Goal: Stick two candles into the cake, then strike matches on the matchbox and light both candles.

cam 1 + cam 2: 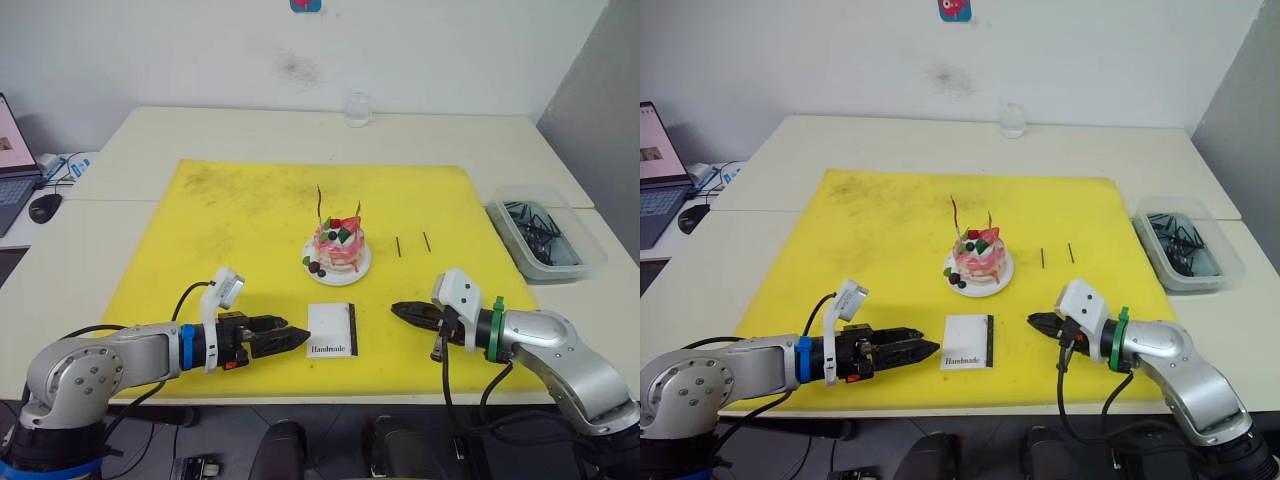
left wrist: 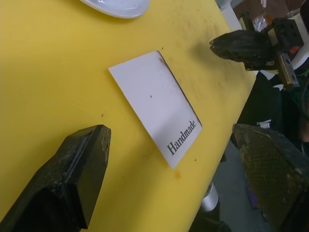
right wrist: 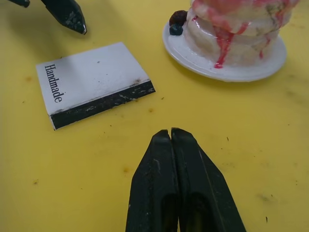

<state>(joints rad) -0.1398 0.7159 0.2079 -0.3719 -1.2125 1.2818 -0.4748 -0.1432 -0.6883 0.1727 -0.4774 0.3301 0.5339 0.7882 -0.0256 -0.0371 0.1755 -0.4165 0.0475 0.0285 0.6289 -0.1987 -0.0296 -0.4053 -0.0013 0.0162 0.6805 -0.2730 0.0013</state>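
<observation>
Head views show the cake [image 1: 338,247] on its white plate in the middle of the yellow mat [image 1: 230,230], with 2 candles [image 1: 320,202] already standing in it, thin enough that I can only just trace them. 2 matches [image 1: 399,246] lie on the mat to the cake's right, well apart from both arms, and the matchbox [image 1: 332,330] lies flat between the left end effector [image 1: 296,338] and the right end effector [image 1: 400,311]. Left wrist view: the left fingers [image 2: 72,169] are spread wide, empty, the box just beyond them; pushing in low could slide the flat box instead of lifting it. Right wrist view: the right fingers [image 3: 159,188] are pressed together, holding nothing, near the plate; a careless sweep toward the matches could clip it and topple the candles.
</observation>
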